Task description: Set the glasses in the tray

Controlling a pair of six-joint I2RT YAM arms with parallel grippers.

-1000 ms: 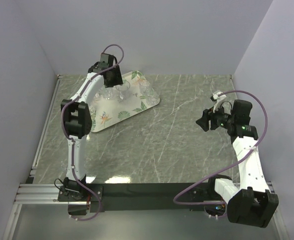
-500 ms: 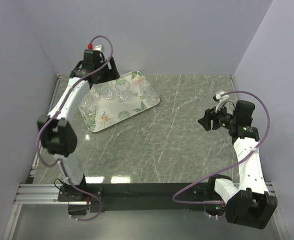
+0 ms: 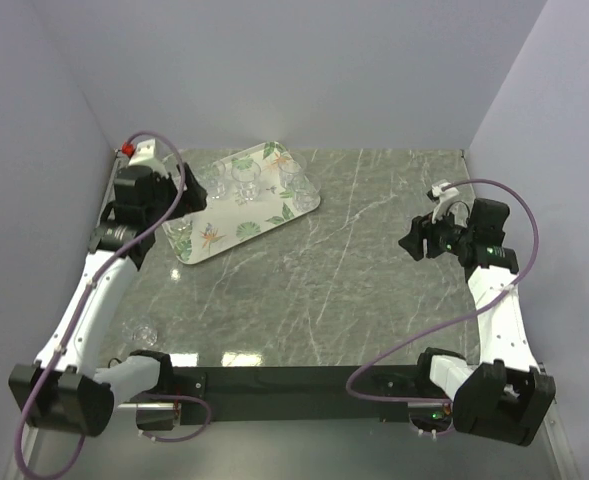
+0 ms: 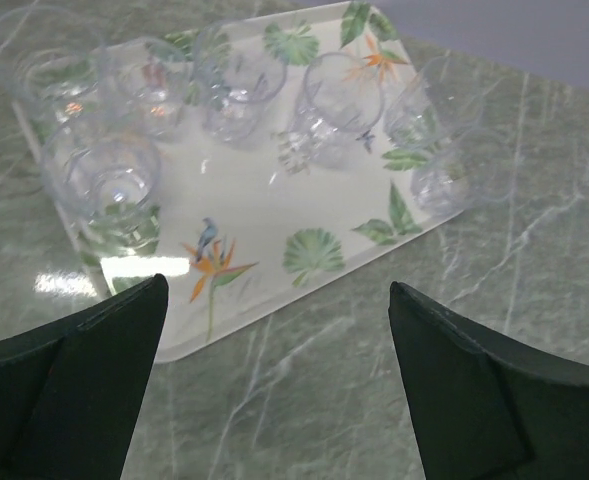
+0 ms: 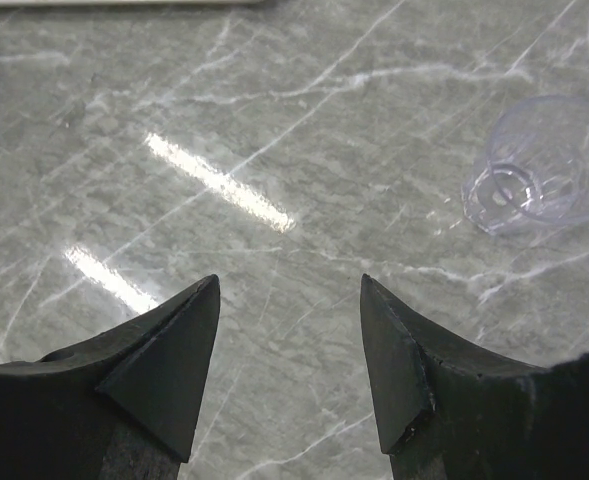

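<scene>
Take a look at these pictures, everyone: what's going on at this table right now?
Two robot arms are loading clear glasses onto a leaf-printed tray at the far left of the table. Several already stand on it. The left gripper hovers open and empty near the tray; the right gripper is open and empty over bare table. A stray glass sits by the left arm's base, and the right wrist view shows a loose glass, so the job isn't finished.

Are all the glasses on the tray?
No, one glass sits on the table near its front left corner, well apart from the tray.
</scene>
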